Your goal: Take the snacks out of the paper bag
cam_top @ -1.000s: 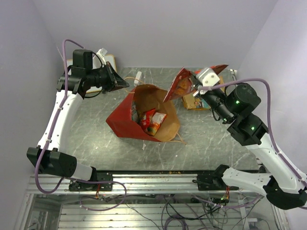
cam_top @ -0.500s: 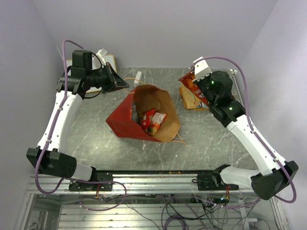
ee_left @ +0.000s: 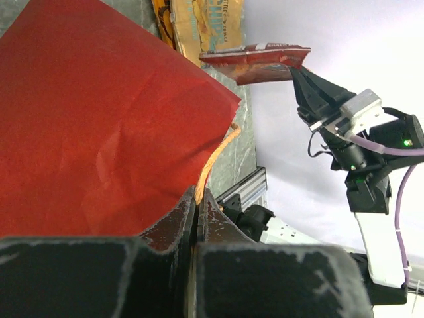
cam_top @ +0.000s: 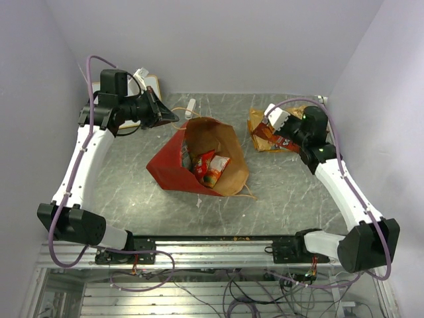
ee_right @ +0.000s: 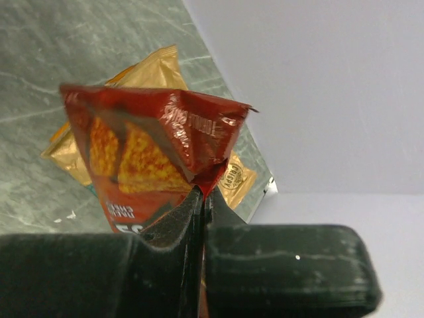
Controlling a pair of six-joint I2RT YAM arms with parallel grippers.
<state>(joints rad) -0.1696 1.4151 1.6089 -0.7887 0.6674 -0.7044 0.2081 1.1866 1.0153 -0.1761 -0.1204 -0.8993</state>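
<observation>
The paper bag point(cam_top: 169, 165) lies on its side mid-table, red outside, brown inside, mouth toward the right. Inside it lie red and orange snacks point(cam_top: 209, 167). At the bag's back left corner my left gripper point(cam_top: 172, 118) is shut on the bag's tan cord handle point(ee_left: 213, 161), which runs up from between the tips point(ee_left: 197, 193) beside the red bag wall point(ee_left: 93, 119). My right gripper point(cam_top: 268, 128) is shut on a red snack packet point(ee_right: 142, 149) by its top corner, held low over orange packets point(cam_top: 264, 142) at the back right.
A white and tan object point(cam_top: 146, 79) stands at the back left corner and a small white piece point(cam_top: 191, 106) lies behind the bag. Walls close in on three sides. The aluminium rail point(cam_top: 212, 246) runs along the near edge.
My right arm has swung the red packet away from above the bag's right rim, to the right and down over the orange packets at the back right. The left arm and bag have stayed still.
</observation>
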